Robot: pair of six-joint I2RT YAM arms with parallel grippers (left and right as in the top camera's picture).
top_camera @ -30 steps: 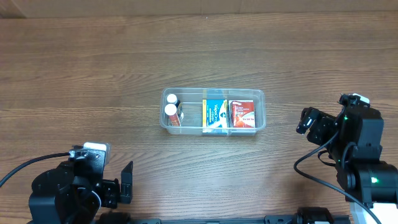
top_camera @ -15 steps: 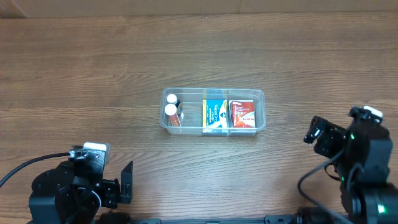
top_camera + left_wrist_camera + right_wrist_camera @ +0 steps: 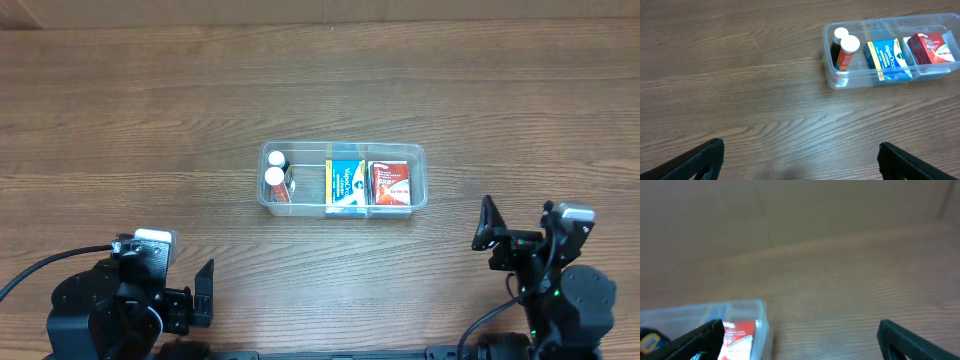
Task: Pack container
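Note:
The clear plastic container (image 3: 420, 152) sits mid-table. It holds two white-capped bottles (image 3: 274, 178) at its left end, a blue box (image 3: 347, 184) in the middle and a red box (image 3: 391, 183) at its right end. It also shows in the left wrist view (image 3: 832, 75) and, blurred, in the right wrist view (image 3: 760, 305). My left gripper (image 3: 799, 157) is open and empty, high at the near left, well short of the container. My right gripper (image 3: 800, 337) is open and empty at the near right, apart from the container.
Bare wooden table (image 3: 150, 110) lies all around the container. A cardboard wall stands behind the table's far edge (image 3: 790, 210). Cables trail from the left arm base (image 3: 60, 262).
My right arm has drawn back toward the near edge and turned, moving only slightly and staying to the right of the container. The left arm and the container have not moved.

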